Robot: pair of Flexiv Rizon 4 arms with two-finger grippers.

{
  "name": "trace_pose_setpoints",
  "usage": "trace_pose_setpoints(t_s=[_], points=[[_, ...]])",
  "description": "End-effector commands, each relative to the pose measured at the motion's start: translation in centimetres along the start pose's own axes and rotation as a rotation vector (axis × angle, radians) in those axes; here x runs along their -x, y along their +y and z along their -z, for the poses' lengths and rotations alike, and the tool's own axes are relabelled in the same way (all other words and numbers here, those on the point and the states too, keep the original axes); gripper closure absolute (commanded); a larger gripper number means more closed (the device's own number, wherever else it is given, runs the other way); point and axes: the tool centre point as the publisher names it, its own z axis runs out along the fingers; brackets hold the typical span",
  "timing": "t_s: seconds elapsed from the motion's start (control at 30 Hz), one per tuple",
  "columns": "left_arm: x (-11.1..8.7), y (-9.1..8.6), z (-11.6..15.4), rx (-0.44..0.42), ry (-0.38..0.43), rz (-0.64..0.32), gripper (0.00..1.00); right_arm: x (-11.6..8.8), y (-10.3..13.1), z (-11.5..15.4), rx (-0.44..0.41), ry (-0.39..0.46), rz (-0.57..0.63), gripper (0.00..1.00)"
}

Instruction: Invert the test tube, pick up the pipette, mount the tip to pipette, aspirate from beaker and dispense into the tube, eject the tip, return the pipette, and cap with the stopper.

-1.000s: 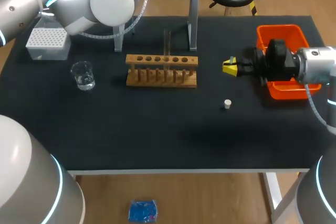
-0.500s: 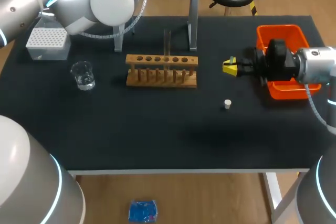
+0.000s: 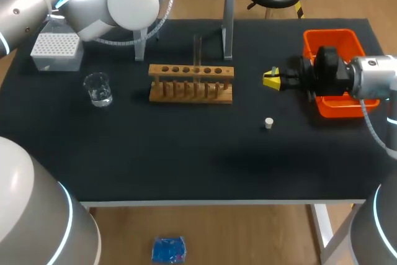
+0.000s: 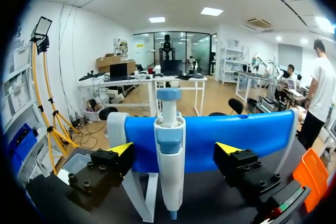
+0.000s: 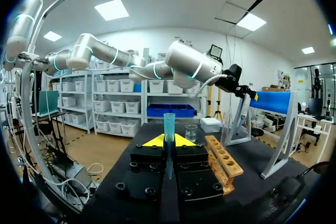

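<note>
A white and blue pipette (image 4: 169,161) hangs upright in the blue holder (image 4: 252,135) of its stand. My left gripper (image 4: 174,150) is open, one finger on each side of the pipette, neither touching it. In the head view that gripper is hidden behind my left arm (image 3: 133,1) at the table's back. My right gripper (image 3: 271,80) hovers right of the wooden rack (image 3: 191,83), shut on a clear test tube (image 5: 169,121) held upright, open end up. The beaker (image 3: 98,89) with some liquid stands at the left, the white tip box (image 3: 57,49) behind it. A small white stopper (image 3: 268,123) lies on the mat.
An orange bin (image 3: 332,33) sits at the right edge, under my right arm. The pipette stand's metal legs (image 3: 227,29) rise behind the rack. A thin clear upright piece (image 3: 197,48) rises from the rack's back row.
</note>
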Motion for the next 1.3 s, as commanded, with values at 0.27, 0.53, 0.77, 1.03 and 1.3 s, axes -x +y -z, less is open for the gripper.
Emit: trace_pose_setpoints(t_s=[0.27,0.53,0.77,1.03,1.3], points=[[0.0,0.0,-0.2,0.002,-0.005,0.002,1.00,-0.1,0.0,-0.1,-0.001,-0.003,0.001,1.00],[0.1,0.1,-0.1,0.002,-0.008,0.002,1.00,-0.1,0.0,-0.1,-0.001,-0.003,0.001,1.00],[0.0,-0.5,0.4,-0.001,-0.010,-0.002,1.00,-0.1,0.0,-0.1,-0.001,-0.003,0.001,1.00],[0.1,-2.4,1.3,-0.027,-0.022,-0.016,1.00,-0.1,0.0,-0.1,-0.001,-0.003,0.001,1.00],[0.1,-3.7,2.2,-0.048,-0.031,-0.025,1.00,-0.1,0.0,-0.1,-0.001,-0.003,0.001,1.00]])
